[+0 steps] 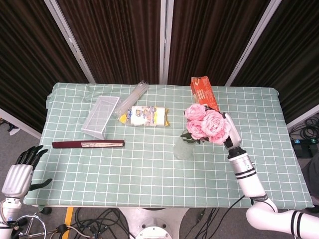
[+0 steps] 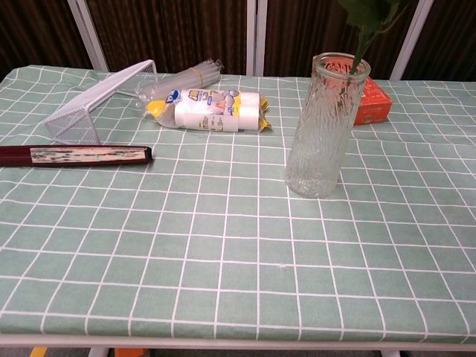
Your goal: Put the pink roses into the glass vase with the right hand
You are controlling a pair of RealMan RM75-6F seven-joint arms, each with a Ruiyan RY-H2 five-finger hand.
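Note:
The bunch of pink roses (image 1: 206, 124) hangs just above and right of the glass vase (image 1: 184, 147), held by my right hand (image 1: 227, 130), which is mostly hidden behind the blooms. In the chest view the green stem and leaves (image 2: 367, 26) reach down to the vase's rim (image 2: 341, 63); the tall ribbed vase (image 2: 323, 126) stands upright on the checked cloth. Whether the stem tip is inside the mouth I cannot tell. My left hand (image 1: 21, 172) hangs off the table's front left corner, fingers apart, holding nothing.
An orange box (image 1: 202, 90) lies behind the vase. A packet with a yellow and white label (image 1: 144, 115), a clear plastic bundle (image 1: 134, 94), a white wire tray (image 1: 101, 115) and a dark closed fan (image 1: 87, 144) lie at the left.

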